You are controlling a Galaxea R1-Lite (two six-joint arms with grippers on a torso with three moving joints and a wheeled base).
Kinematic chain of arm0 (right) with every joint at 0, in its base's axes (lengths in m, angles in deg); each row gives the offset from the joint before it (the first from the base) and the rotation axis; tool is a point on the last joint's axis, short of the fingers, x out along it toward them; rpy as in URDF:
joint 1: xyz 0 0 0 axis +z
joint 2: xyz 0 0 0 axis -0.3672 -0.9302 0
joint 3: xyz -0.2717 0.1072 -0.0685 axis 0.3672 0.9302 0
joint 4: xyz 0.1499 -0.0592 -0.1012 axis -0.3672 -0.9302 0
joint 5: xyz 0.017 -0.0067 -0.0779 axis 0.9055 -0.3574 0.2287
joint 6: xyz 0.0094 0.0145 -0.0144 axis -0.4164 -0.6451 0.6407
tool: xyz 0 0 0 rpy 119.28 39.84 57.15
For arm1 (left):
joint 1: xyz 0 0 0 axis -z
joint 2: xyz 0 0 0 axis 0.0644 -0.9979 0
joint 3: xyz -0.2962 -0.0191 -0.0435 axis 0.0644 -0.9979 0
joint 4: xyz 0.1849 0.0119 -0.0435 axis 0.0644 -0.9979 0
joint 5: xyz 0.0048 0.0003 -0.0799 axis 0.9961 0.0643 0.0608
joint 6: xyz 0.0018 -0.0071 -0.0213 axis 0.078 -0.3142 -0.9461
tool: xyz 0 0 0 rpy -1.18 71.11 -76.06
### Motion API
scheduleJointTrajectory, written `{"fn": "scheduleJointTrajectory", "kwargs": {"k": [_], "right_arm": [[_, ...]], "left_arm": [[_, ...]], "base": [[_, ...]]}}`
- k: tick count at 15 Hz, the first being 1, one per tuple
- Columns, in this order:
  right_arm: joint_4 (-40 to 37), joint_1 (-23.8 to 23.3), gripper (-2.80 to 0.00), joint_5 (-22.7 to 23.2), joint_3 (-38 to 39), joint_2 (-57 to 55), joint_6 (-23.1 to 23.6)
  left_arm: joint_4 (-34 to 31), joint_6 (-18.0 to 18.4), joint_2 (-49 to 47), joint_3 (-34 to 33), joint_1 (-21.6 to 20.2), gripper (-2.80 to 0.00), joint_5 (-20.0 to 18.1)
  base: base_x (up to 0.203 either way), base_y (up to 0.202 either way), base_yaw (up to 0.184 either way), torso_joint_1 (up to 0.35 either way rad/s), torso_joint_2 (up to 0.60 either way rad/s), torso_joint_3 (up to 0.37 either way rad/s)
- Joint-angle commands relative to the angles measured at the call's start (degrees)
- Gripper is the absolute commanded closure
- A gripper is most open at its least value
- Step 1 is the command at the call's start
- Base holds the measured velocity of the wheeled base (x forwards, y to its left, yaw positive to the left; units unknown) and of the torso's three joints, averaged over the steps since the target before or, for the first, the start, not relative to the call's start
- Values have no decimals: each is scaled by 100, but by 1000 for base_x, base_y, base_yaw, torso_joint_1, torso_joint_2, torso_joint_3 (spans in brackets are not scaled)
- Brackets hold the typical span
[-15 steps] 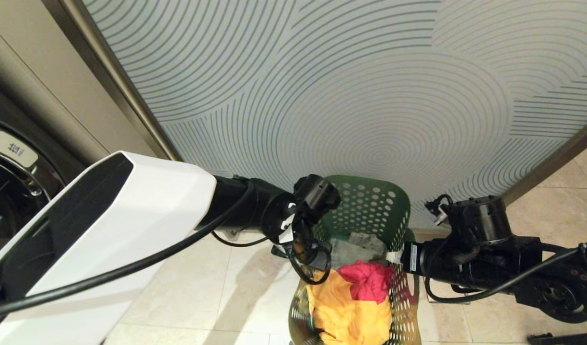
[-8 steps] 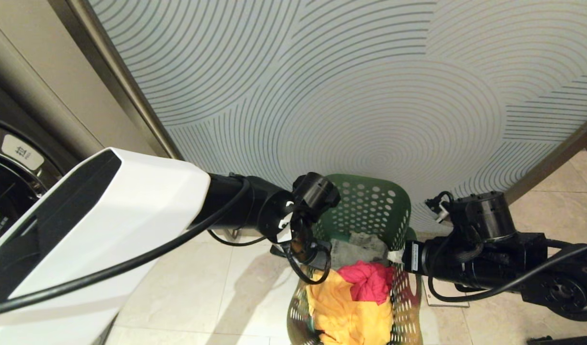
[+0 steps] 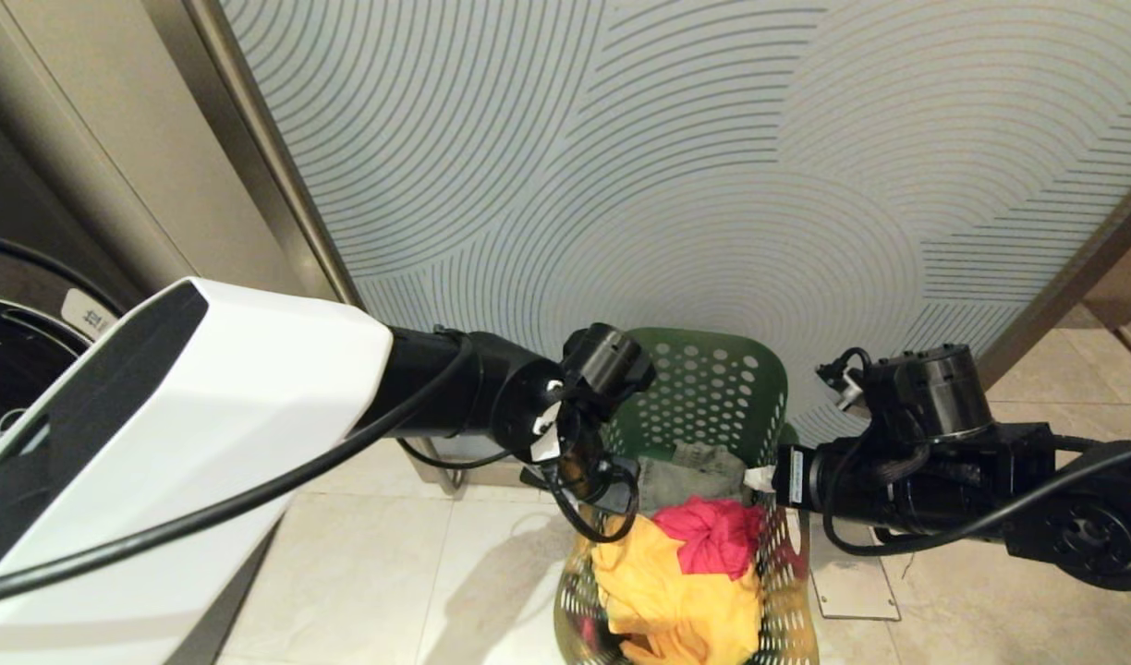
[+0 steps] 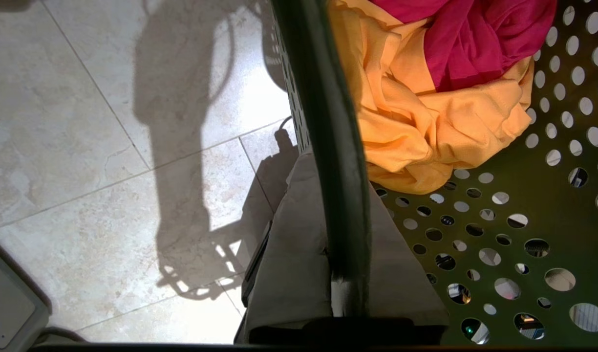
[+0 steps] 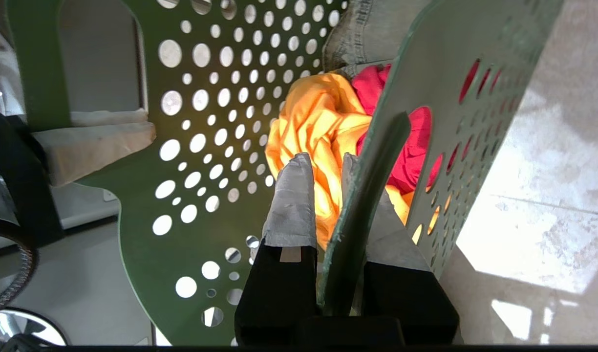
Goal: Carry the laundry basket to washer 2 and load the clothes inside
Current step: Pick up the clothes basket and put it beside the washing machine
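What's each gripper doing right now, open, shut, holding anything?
Left gripper: closed on the rim of the laundry basket.
Right gripper: closed on the basket's opposite rim, one of its fingers inside.

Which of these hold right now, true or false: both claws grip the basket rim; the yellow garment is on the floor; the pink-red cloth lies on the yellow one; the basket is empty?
1. Both claws are shut on the rim of the tall dark green perforated plastic basket: true, left claw, right claw.
2. The bright yellow cloth garment is on the floor: false, it is in the basket.
3. The pink-red cloth garment lies on the yellow one: true.
4. The basket is empty: false, it also holds a grey cloth garment.
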Motion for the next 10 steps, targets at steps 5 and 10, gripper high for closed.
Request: {"fn": "scheduleJointTrajectory", "kwargs": {"k": [5,10], "right_arm": [[-341,303,0,-153,-83,204,-19],[-306,325,0,-183,106,128,-16]], "left_arm": [[-102,-44,182,-59,-6,0,1],[6,-246,123,-373,224,0,94]], "base": [[0,0,0,-1,2,205],[0,0,0,3,5,201]]}}
